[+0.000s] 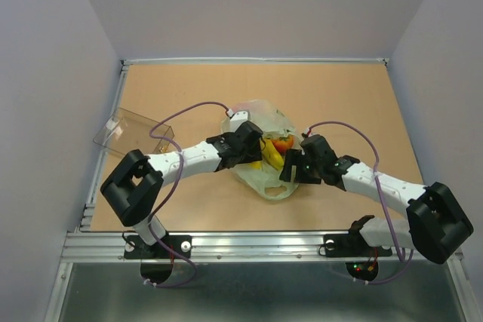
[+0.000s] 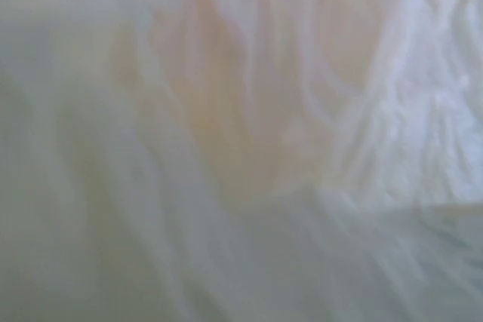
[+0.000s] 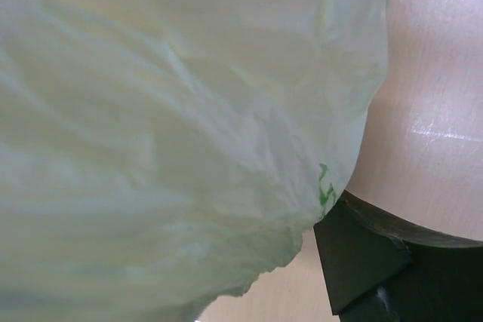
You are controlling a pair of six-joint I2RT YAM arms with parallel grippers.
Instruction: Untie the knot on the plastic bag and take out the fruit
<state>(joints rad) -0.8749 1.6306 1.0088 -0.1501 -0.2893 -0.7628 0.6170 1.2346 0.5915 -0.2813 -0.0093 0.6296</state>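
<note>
The pale green plastic bag [image 1: 264,182] lies crumpled at the table's middle, its top spread apart. Fruit shows inside it: a yellow banana [image 1: 272,159] and a red-orange round fruit [image 1: 283,143]. I cannot make out the knot. My left gripper [image 1: 254,148] is pushed into the bag's left side; its wrist view shows only blurred film [image 2: 241,141], with the fingers hidden. My right gripper [image 1: 291,169] is at the bag's right side. In its wrist view the film [image 3: 166,126] hangs over the jaws, and only one dark finger [image 3: 362,258] shows, set well off to the right.
A clear rigid box [image 1: 133,133] lies at the table's left edge, beside the left arm. Grey walls stand round the brown table [image 1: 339,96] on three sides. A metal rail [image 1: 249,245] runs along the near edge.
</note>
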